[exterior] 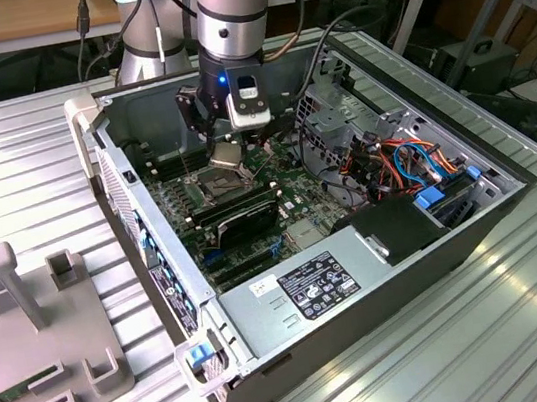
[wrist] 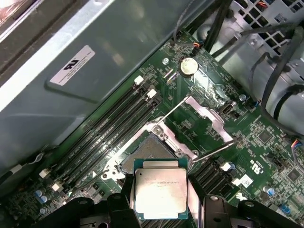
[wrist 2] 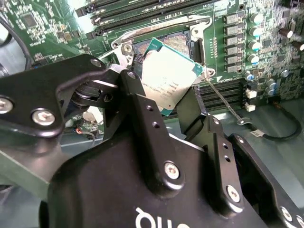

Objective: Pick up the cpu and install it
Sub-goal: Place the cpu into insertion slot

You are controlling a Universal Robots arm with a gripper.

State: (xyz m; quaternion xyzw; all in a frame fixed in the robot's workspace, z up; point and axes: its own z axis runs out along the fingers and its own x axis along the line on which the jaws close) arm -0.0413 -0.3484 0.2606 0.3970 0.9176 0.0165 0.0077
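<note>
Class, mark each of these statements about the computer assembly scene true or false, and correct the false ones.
1. The gripper holds the cpu between its fingers. True.
2. The cpu already sits in the socket. False: it is in the gripper, over the empty socket.
3. The socket's metal frame is clamped shut. False: it is swung open.
4. The computer case lies open, with its motherboard exposed. True.
</note>
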